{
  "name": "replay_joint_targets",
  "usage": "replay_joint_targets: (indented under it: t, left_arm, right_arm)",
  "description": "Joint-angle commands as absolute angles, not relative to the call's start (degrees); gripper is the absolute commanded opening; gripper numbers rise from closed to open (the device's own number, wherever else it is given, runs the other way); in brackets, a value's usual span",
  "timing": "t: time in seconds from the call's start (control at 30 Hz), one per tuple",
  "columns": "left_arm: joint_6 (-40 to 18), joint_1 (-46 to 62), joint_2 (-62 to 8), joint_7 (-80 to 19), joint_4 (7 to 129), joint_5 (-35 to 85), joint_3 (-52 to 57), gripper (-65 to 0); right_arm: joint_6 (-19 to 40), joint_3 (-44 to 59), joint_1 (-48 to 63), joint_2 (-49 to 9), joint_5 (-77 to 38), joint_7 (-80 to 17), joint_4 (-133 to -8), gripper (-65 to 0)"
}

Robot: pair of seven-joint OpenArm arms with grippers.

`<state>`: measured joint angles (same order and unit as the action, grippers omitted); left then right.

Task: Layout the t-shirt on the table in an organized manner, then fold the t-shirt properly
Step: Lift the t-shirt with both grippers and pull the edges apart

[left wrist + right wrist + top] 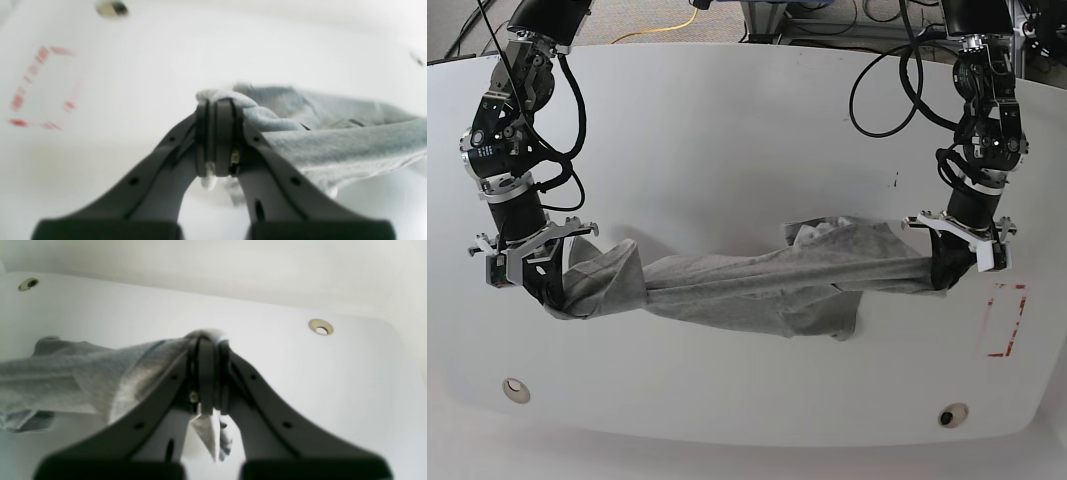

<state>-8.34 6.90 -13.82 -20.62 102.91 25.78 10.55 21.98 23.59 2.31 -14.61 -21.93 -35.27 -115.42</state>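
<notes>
The heather-grey t-shirt (757, 282) hangs stretched and twisted between my two grippers, sagging a little above the white table (727, 130) in the middle. My left gripper (942, 278), on the right of the base view, is shut on one end of the shirt; the left wrist view shows its jaws (215, 103) closed on bunched grey cloth (333, 140). My right gripper (555, 298), on the left of the base view, is shut on the other end; the right wrist view shows its jaws (208, 341) closed on the cloth (83, 380). No lettering shows.
A red tape rectangle (1005, 320) lies on the table just right of my left gripper, and shows in the left wrist view (40, 90). Two round grommets (517, 389) (950, 414) sit near the front edge. Cables run behind the table's far edge.
</notes>
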Motion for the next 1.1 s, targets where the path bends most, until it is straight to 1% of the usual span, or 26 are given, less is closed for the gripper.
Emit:
replay_joint_targets:
  t: [0.0, 0.13, 0.2, 0.43, 0.73, 0.9, 1.07]
  left_arm:
    - [-7.87, 3.91, -14.64, -19.21, 105.10, 25.80, 10.95, -65.0]
    - [-7.87, 0.75, -15.52, -21.23, 106.68, 25.80, 11.03, -65.0]
    - [-7.87, -1.71, -17.01, -22.90, 107.91, 25.80, 11.12, -65.0]
    - [-7.87, -10.15, -18.24, -25.36, 109.85, 25.80, 11.03, -65.0]
    - [-7.87, -20.09, -21.85, -25.80, 110.46, 26.07, 10.86, -64.7]
    - [-7.87, -25.36, -22.73, -25.89, 110.46, 26.07, 10.86, -64.6]
    - [-7.87, -31.96, -22.81, -30.46, 110.37, 26.07, 11.21, -64.6]
  right_arm:
    - [21.67, 23.96, 0.04, -15.52, -22.73, -33.36, -116.53, -65.0]
    - [21.76, 23.87, -1.36, -15.60, -22.73, -33.36, -116.53, -65.0]
    - [21.76, 23.87, -3.30, -15.60, -22.73, -33.36, -116.53, -65.0]
    - [21.76, 23.69, -9.45, -15.60, -22.73, -33.54, -116.44, -65.0]
    - [21.76, 22.46, -17.10, -15.69, -22.29, -33.54, -116.35, -65.0]
    - [21.67, 20.26, -21.05, -17.54, -22.29, -34.42, -115.30, -65.0]
    - [21.67, 19.03, -26.33, -17.89, -22.29, -35.38, -112.75, -65.0]
